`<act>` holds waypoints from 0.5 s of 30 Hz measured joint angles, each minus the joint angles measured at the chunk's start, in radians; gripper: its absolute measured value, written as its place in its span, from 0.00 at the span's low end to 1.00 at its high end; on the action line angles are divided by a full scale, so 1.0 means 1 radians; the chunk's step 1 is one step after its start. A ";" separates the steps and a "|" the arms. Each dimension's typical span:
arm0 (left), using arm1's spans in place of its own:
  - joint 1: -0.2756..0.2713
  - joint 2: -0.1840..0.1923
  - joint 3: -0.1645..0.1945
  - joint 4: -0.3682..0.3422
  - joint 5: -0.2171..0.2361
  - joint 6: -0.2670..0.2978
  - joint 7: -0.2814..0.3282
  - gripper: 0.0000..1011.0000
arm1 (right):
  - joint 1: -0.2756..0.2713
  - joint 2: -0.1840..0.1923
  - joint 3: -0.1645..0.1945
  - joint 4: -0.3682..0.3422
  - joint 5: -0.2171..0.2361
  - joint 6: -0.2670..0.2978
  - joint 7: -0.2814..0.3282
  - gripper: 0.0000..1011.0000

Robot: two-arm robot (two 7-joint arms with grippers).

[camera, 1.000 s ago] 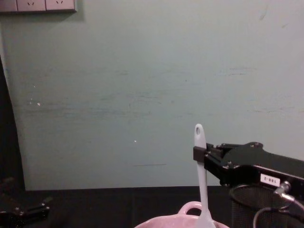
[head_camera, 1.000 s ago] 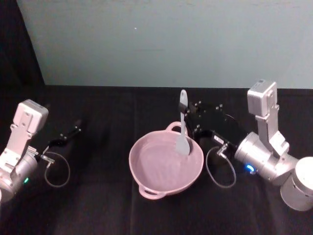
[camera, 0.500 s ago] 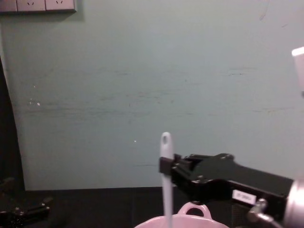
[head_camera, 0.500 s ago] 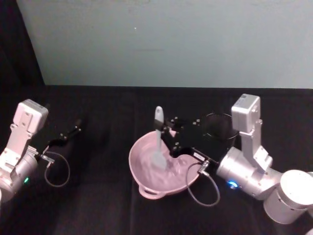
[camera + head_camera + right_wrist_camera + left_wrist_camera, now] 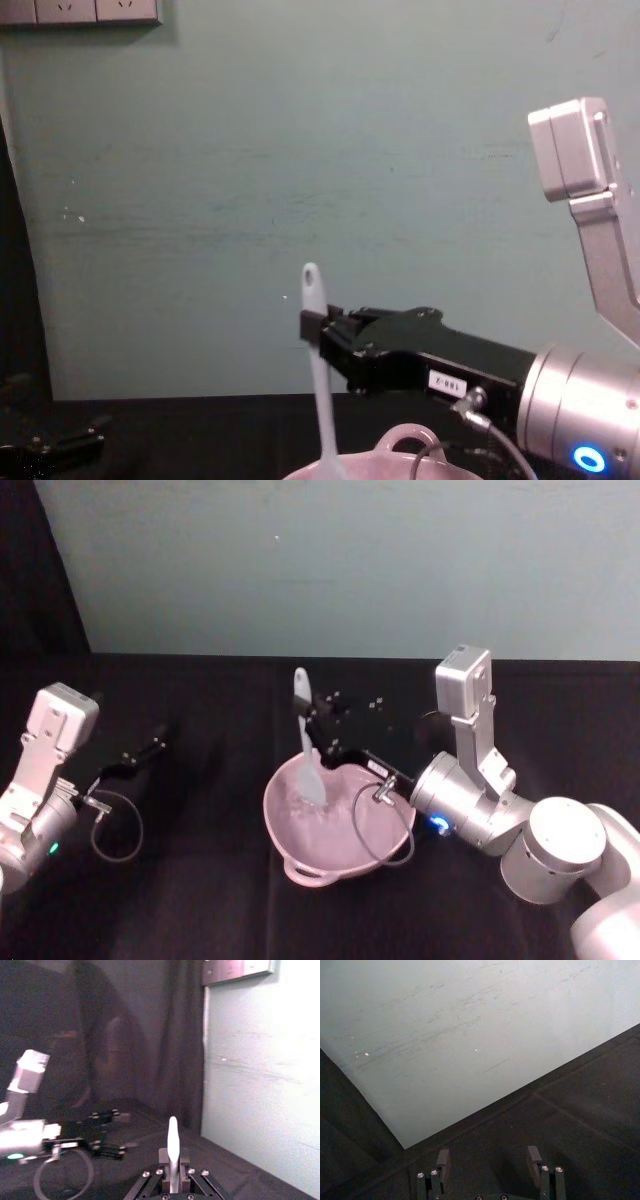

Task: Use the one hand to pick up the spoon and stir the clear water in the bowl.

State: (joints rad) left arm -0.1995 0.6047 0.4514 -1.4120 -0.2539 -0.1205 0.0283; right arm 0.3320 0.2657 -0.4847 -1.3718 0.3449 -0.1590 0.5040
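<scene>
— Black cloth covers the table [image 5: 200,900]; a pale green wall [image 5: 330,560] stands behind it; where is the bowl?

— Mid-table in the head view; the pink bowl [image 5: 283,835] has one loop handle [image 5: 312,872] at its 6 o'clock rim; the chest view catches the bowl [image 5: 405,440] at the bottom edge.

— And the spoon?

— The white spoon [image 5: 304,742] stands nearly upright over the bowl's 11 o'clock side; the hole in its handle is on top, and the blade is down inside the bowl; whether the blade touches the water I cannot tell.

— What holds it?

— The right gripper [image 5: 312,736]; it reaches in from the bowl's 3 o'clock and is clamped on the handle just below the hole; the chest view shows the same grip, right gripper [image 5: 312,328] on spoon [image 5: 316,360]; a white label [image 5: 446,383] sits on its black body; a grey cable [image 5: 365,830] loops from the wrist over the bowl.

— The other arm?

— The left gripper [image 5: 150,748] lies toward the bowl's 9 o'clock, well apart from it; its wrist view shows the fingers [image 5: 442,1160] spread, with a wide gap between them and bare cloth beyond.
</scene>
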 joint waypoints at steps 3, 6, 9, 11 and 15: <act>0.000 0.000 0.000 0.000 0.000 0.000 0.000 0.99 | 0.012 -0.005 0.009 0.010 -0.020 0.000 -0.028 0.11; 0.000 0.000 0.000 0.000 0.000 0.000 0.000 0.99 | 0.014 -0.003 0.023 0.009 -0.034 0.000 -0.050 0.11; 0.000 0.000 0.000 0.000 0.000 0.000 0.000 0.99 | 0.007 0.006 0.041 -0.001 -0.042 0.000 -0.064 0.11; 0.000 0.000 0.000 0.000 0.000 0.000 0.000 0.99 | -0.005 0.014 0.056 -0.015 -0.045 0.002 -0.075 0.11; 0.000 0.000 0.000 0.000 0.000 0.000 0.000 0.99 | -0.028 0.031 0.078 -0.039 -0.052 0.007 -0.089 0.11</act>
State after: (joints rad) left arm -0.1995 0.6047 0.4514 -1.4120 -0.2539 -0.1205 0.0283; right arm 0.3036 0.2964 -0.4064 -1.4106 0.2930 -0.1519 0.4150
